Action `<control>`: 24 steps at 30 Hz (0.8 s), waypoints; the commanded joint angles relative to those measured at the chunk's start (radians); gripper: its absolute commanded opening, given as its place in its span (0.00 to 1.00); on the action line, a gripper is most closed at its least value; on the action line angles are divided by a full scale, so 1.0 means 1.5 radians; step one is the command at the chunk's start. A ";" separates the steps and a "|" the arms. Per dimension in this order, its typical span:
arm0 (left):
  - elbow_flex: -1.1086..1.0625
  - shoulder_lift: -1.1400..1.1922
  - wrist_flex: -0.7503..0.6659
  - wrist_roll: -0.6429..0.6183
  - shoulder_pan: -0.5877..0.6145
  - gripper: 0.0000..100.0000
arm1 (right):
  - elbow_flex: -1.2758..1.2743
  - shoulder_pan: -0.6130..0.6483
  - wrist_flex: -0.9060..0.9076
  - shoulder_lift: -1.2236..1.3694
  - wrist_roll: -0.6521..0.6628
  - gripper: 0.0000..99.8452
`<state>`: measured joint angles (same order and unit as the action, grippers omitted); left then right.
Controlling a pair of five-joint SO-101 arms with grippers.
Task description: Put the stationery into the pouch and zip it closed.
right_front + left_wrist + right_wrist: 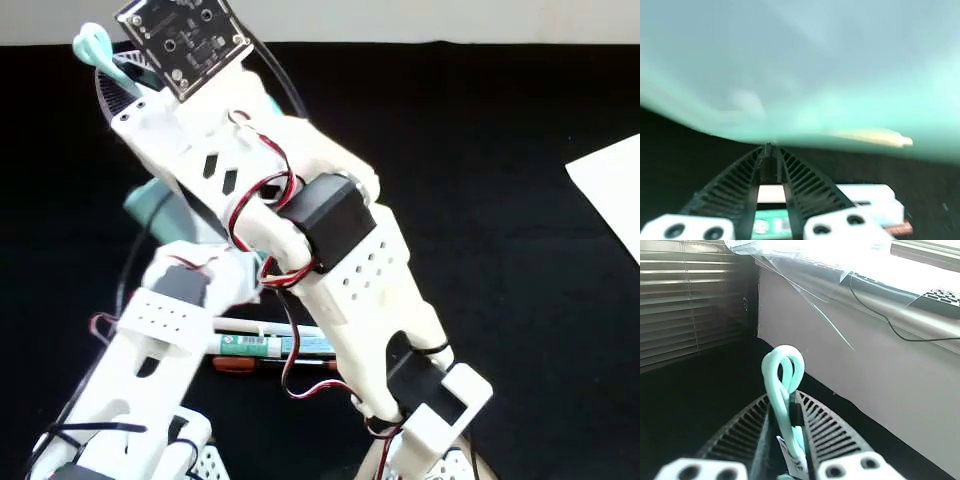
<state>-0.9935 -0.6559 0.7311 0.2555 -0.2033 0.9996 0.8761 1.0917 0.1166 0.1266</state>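
Note:
The mint-green pouch [805, 65] hangs close over my left gripper [771, 152], which is shut and empty. From above, a bit of the pouch [150, 205] shows between the two arms. My right gripper [785, 412] is raised and shut on the pouch's mint loop [782, 365], which shows again as the loop [92, 45] at the far left of the table. The stationery lies on the black table: a white and green pen [262, 344] and a red-ended one [235, 365] beneath the arms. Under my left gripper the stationery [867, 195] lies outside the pouch.
A white sheet [612, 190] lies at the right edge of the black table [480, 200]. The right arm [340, 270] crosses diagonally over the left arm [150, 350] and hides much of the pouch. A pale wall and blinds stand behind the table.

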 commanded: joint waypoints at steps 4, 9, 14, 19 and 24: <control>0.014 0.001 -0.015 -0.005 -0.055 0.01 | 0.071 0.015 -0.017 -0.004 0.009 0.01; 0.013 0.001 -0.012 -0.005 -0.015 0.01 | 0.068 0.025 -0.003 -0.002 0.005 0.01; -0.019 0.001 -0.014 -0.004 0.046 0.01 | 0.074 0.106 0.026 0.037 0.005 0.01; -0.046 -0.001 -0.011 -0.002 0.071 0.01 | 0.074 0.141 0.030 0.082 0.005 0.01; -0.047 -0.008 0.080 0.000 0.073 0.01 | 0.075 0.124 0.061 0.084 0.005 0.01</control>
<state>-1.0748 -0.6575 0.7833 0.2539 -0.1097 1.0748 1.0756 1.1607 0.2547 0.1266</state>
